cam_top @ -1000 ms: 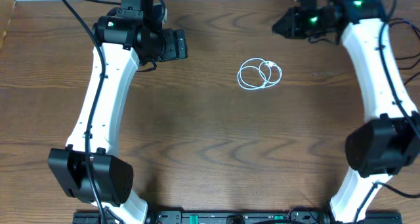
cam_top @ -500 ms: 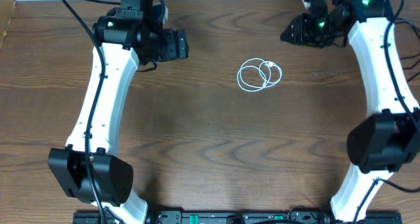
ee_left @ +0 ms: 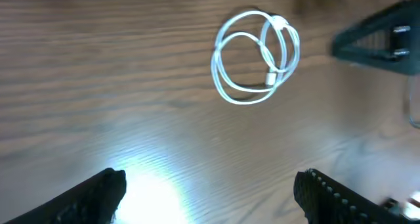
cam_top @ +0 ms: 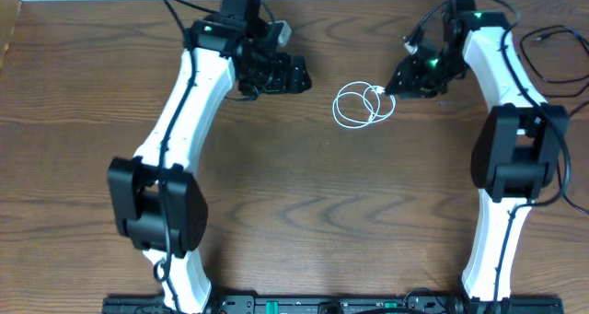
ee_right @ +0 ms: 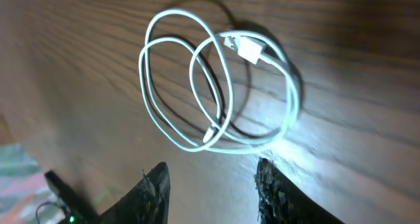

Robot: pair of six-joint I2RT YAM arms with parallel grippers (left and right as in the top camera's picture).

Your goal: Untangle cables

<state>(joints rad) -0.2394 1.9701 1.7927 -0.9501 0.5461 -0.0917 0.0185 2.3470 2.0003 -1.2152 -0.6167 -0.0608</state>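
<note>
A thin white cable (cam_top: 364, 104) lies coiled in overlapping loops on the brown wooden table, its white plug inside the coil. It also shows in the left wrist view (ee_left: 256, 56) and in the right wrist view (ee_right: 220, 86). My left gripper (cam_top: 302, 75) is open and empty, a short way left of the coil; its jaws (ee_left: 210, 191) frame bare wood. My right gripper (cam_top: 394, 86) is open and empty, just right of the coil, its fingertips (ee_right: 211, 184) close to the loops' edge without touching them.
A black cable (cam_top: 552, 52) trails at the table's far right edge. The right gripper shows as a dark shape (ee_left: 380, 37) in the left wrist view.
Both arms have swung inward toward the coil: the left gripper moved right, the right gripper moved down and left to the coil's edge. The cable has not moved.
</note>
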